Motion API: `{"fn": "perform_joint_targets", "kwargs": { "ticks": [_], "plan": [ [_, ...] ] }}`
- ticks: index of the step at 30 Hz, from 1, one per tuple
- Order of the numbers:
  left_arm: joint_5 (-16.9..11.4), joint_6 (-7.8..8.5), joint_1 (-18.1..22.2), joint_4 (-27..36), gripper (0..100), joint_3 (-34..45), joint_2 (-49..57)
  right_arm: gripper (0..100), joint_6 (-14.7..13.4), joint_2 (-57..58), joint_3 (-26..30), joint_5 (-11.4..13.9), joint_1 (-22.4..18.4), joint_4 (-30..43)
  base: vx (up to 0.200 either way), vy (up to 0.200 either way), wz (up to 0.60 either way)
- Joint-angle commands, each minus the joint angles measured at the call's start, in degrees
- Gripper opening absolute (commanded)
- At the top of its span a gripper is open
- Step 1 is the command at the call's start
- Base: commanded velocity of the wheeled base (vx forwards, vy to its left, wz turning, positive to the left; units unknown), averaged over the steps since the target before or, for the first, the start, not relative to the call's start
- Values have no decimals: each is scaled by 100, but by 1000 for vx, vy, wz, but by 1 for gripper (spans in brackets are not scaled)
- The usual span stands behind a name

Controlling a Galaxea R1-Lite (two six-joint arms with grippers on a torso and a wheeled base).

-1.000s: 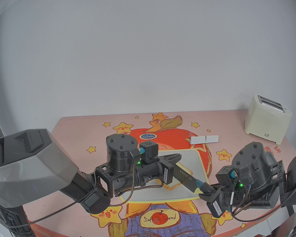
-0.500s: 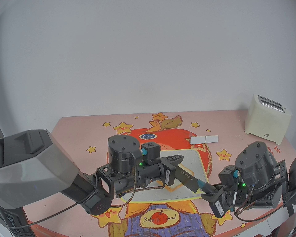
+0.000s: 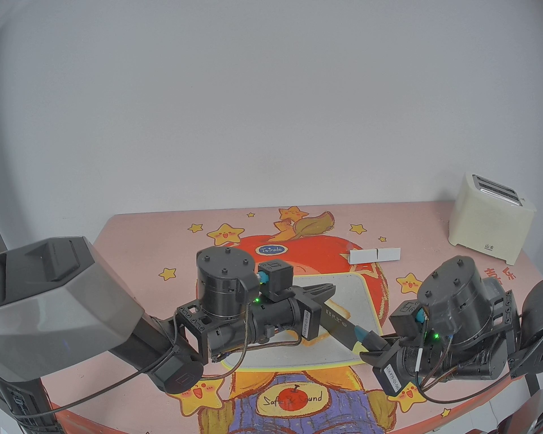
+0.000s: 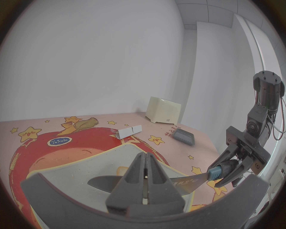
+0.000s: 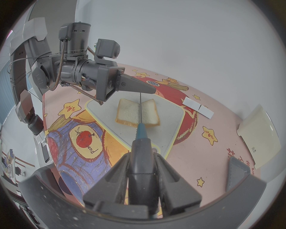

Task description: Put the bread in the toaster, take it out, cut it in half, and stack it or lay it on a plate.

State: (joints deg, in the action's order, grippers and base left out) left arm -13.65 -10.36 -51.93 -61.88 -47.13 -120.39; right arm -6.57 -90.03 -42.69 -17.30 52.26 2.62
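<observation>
The knife (image 3: 341, 325) has a dark, satin metal blade and a smooth teal-and-black plastic handle. The bread (image 5: 128, 112) looks soft and porous. Cutting board (image 3: 362, 294) is pale matt plastic, table (image 3: 141, 243) a slightly glossy print, and the toaster (image 3: 489, 220) at 2 o'clock is smooth cream plastic.

A plain pale wall (image 3: 271, 102) stands on the far side of the table (image 3: 141, 237). The table top is pink with a cartoon print. The ceiling (image 4: 208, 12) is panelled. Bright light at far right possibly indicates a window (image 4: 269, 56).
</observation>
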Motion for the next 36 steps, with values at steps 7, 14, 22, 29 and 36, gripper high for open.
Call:
{"fn": "perform_joint_targets", "kwargs": {
  "ticks": [7,14,22,29,36],
  "plan": [
    [3,-1,-10,-8,0,2,-10,0,15,275,217,7,-5,54,0,0,0],
    [21,-1,-10,-8,0,2,-10,0,15,99,182,16,-5,2,0,0,0],
    [29,8,-10,-17,0,28,-10,0,15,-182,-46,16,3,-7,0,0,0],
    [29,-1,-10,-17,0,37,-2,0,-2,-278,-134,7,21,-7,0,0,0],
    [29,8,-10,-17,0,46,7,0,-2,-15,-55,-10,12,10,0,0,0]
  ]
}}
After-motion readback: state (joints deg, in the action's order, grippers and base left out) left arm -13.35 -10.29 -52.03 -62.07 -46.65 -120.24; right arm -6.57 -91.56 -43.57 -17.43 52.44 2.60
